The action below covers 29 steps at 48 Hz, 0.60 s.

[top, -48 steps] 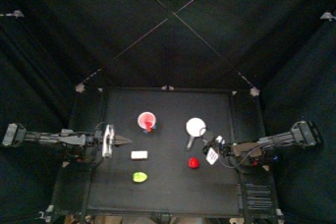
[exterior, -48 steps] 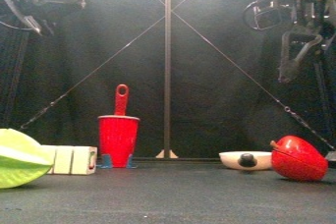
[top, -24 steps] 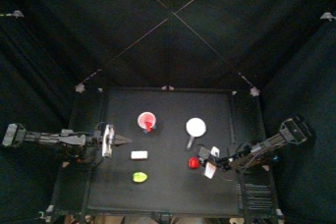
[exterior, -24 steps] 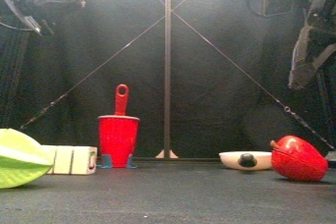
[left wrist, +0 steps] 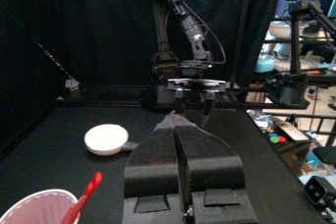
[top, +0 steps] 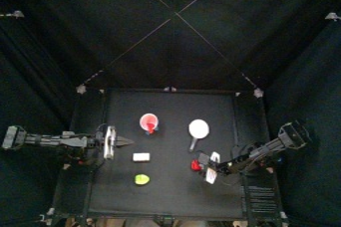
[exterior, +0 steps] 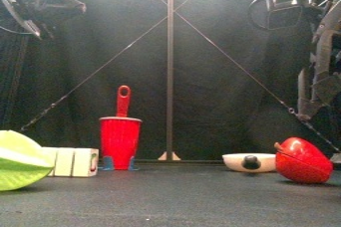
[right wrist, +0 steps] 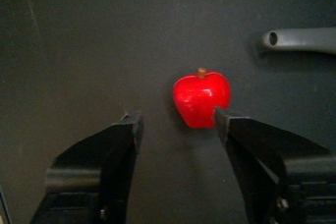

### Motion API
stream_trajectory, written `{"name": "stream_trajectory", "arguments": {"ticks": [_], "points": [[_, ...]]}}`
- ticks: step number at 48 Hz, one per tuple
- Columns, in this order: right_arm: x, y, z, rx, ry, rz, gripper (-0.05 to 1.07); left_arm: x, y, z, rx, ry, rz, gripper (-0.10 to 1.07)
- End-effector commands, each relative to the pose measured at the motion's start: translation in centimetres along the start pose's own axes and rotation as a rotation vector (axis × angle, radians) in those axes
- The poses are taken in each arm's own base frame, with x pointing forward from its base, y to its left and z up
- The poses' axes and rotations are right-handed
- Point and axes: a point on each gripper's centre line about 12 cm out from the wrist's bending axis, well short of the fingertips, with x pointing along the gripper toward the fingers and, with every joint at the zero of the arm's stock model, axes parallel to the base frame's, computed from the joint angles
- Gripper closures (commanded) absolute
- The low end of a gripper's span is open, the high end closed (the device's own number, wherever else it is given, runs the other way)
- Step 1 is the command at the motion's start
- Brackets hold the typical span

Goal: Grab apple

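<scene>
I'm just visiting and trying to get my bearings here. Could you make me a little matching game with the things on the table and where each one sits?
1. small round red apple
2. red plastic cup
3. yellow-green round fruit

a. table's front left part
b. mid-table, utensil inside
c. below the right gripper's open fingers

Pairs: 1-c, 2-b, 3-a

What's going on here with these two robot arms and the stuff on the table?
The right arm is going for the apple. Its hand is open above the table, fingers close to the fruit but not touching it. The apple sits right of the table's middle. The left arm rests at the left side, its hand shut. Also on the table are a red cup, a white pan, a yellow-green fruit and a small white block.
</scene>
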Motion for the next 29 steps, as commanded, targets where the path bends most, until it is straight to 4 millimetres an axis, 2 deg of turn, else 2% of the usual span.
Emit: {"name": "stream_trajectory", "arguments": {"ticks": [1, 12, 29], "points": [[0.3, -0.2, 0.4, 0.007, -0.005, -0.007, 0.06, 0.2, 0.1, 0.3, -0.001, -0.011, 0.004, 1.00], [1.8, -1.4, 0.6, 0.026, 0.015, -0.059, 0.05, 0.1, 0.1, 0.1, -0.006, -0.006, 0.003, 1.00], [4.5, -1.1, 0.1, 0.018, 0.069, -0.065, 0.05, 0.1, 0.2, 0.0, -0.001, -0.005, 0.013, 1.00]]}}
